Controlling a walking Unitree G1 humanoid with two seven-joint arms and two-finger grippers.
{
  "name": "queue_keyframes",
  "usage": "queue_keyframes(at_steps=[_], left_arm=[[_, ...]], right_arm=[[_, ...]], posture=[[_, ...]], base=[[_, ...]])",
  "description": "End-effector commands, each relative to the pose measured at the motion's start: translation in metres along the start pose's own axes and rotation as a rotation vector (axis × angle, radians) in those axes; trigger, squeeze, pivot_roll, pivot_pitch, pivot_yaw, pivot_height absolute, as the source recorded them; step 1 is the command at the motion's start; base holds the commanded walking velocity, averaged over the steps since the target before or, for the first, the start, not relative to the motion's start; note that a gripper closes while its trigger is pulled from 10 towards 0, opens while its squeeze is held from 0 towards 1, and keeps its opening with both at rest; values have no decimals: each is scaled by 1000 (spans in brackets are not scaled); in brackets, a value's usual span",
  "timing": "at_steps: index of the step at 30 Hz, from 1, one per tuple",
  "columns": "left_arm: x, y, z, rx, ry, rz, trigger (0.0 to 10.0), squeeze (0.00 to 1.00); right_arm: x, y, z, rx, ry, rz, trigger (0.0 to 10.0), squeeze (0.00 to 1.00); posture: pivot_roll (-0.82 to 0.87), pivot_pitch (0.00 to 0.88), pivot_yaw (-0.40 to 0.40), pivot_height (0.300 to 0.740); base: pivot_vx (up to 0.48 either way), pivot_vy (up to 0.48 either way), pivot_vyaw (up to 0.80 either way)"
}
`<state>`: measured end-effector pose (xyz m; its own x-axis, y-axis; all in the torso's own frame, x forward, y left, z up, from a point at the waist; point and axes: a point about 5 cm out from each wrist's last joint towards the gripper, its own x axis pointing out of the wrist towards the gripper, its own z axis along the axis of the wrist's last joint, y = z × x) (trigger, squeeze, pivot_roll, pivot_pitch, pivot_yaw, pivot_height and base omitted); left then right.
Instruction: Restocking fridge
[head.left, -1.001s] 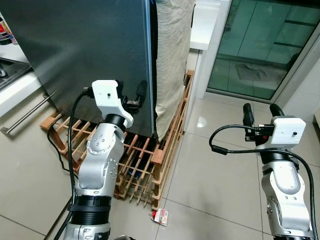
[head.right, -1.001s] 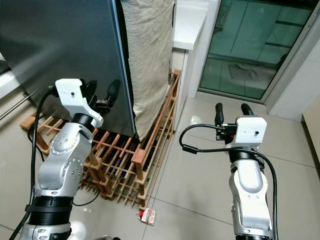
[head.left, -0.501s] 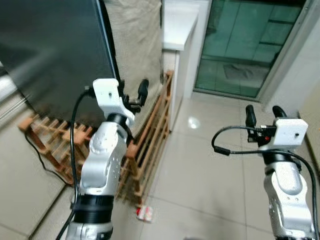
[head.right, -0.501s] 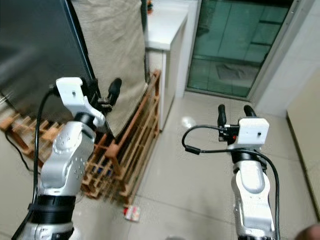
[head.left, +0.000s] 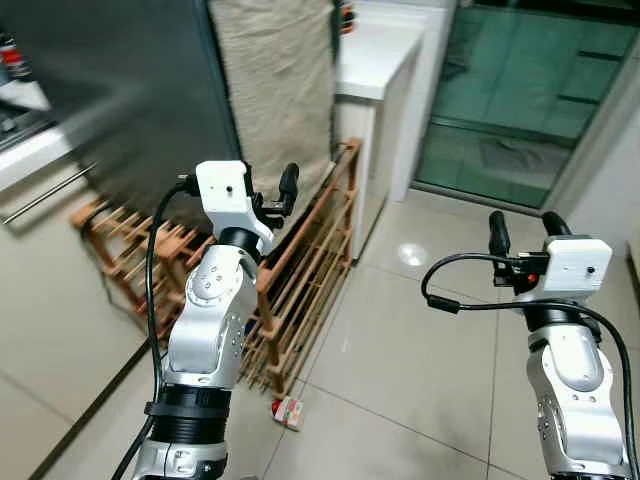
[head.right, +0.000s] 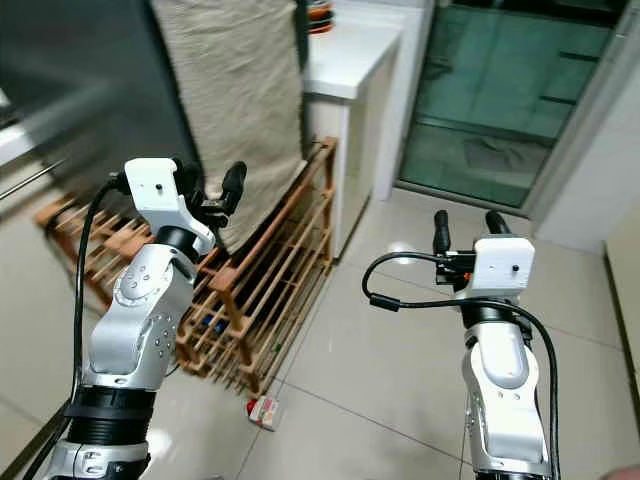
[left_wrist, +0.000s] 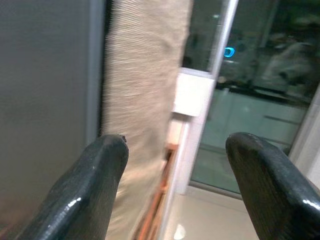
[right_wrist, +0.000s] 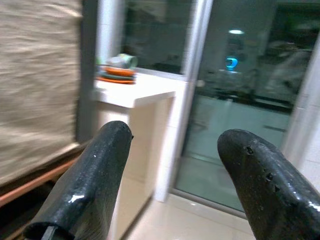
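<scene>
The dark grey fridge (head.left: 120, 90) stands at the upper left, a beige cloth (head.left: 275, 90) hanging down its side. My left gripper (head.right: 208, 185) is raised in front of the cloth, open and empty, apart from the fridge. In the left wrist view its fingers (left_wrist: 100, 185) stand wide apart, with the fridge wall (left_wrist: 45, 75) and the cloth (left_wrist: 145, 80) beyond. My right gripper (head.left: 525, 230) is held up over the tiled floor on the right, open and empty. The right wrist view looks past its fingertips (right_wrist: 95, 175) at a white counter (right_wrist: 135, 95) with stacked dishes (right_wrist: 117, 70).
A wooden rack (head.left: 300, 260) runs along the floor under and beside the fridge. A small carton (head.left: 289, 412) lies on the tiles by the rack's near corner. The white counter (head.left: 385, 60) and a glass sliding door (head.left: 520, 90) are behind. A kitchen cabinet with a bar handle (head.left: 50, 190) is at the left.
The whole picture has shifted: the camera has moved, and the fridge now sits further left and further off. Both arms hold the same raised pose, grippers still open.
</scene>
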<state>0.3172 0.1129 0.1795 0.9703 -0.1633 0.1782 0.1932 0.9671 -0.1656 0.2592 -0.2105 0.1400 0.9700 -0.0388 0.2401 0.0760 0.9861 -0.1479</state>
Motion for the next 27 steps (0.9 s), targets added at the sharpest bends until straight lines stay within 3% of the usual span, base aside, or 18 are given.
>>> queue_keyframes(at_steps=[1, 9, 17, 22, 27], left_arm=[[0, 0, 4, 18, -9, -6, 10000, 0], [0, -5, 9, 0, -38, -29, 10000, 0], [-4, 0, 20, -15, -101, 24, 10000, 0], [-11, 5, 34, 0, -180, 51, 10000, 0], [-12, 4, 39, 14, -198, 53, 10000, 0]], right_arm=[[1, 1, 1, 7, -6, 4, 10000, 0], [1, 2, 0, 15, 3, 0, 10000, 0], [0, 0, 5, 9, -28, -10, 10000, 0], [-1, 4, 37, -95, -203, 7, 10000, 0], [-1, 14, 50, -115, -257, 48, 10000, 0]], posture=[[-164, 0, 25, 740], [-164, 0, 29, 740], [-167, 0, 31, 740], [-164, 0, 29, 740], [-163, 0, 29, 740]], base=[[0, 0, 581], [348, 0, 73], [480, 0, 0], [375, 0, 0], [0, 0, 0]])
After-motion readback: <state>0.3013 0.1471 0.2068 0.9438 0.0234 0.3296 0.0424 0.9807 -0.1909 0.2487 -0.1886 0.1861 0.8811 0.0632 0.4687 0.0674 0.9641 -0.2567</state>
